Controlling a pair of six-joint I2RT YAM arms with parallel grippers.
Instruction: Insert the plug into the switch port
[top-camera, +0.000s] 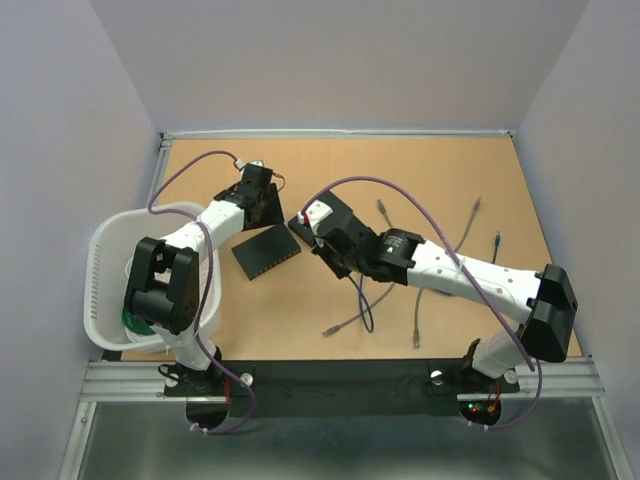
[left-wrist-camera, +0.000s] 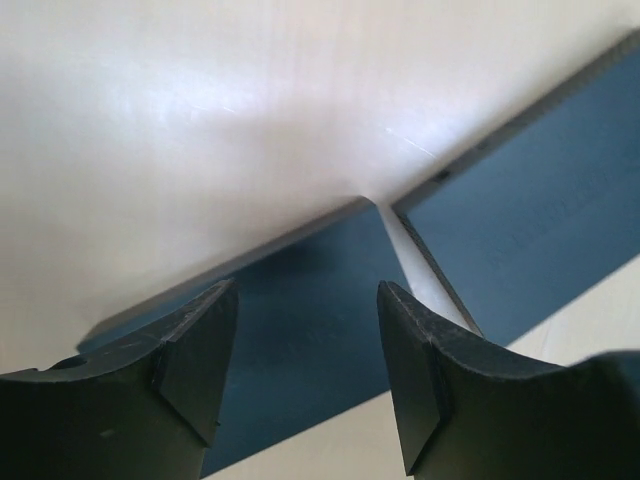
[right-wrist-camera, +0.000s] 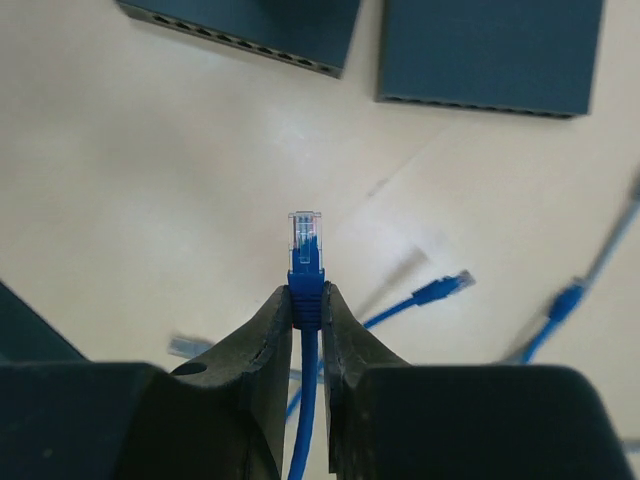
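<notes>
Plug (right-wrist-camera: 305, 232) is being clamped by its blue boot between the right fingers (right-wrist-camera: 265, 350), with its long axis pointing left between two switches. The near switch (right-wrist-camera: 250, 25) is lying with its port row toward the plug. The left fingers (left-wrist-camera: 195, 350) are being held apart above the near switch. Something green (top-camera: 135, 322) is being held in the basket (top-camera: 100, 250), far left.

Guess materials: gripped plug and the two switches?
Plug: clear glossy plastic, contacts showing through; its blue boot looks like soft moulded plastic. Switches: dark matte casings with faint sheen, painted metal or plastic, cannot tell.
</notes>
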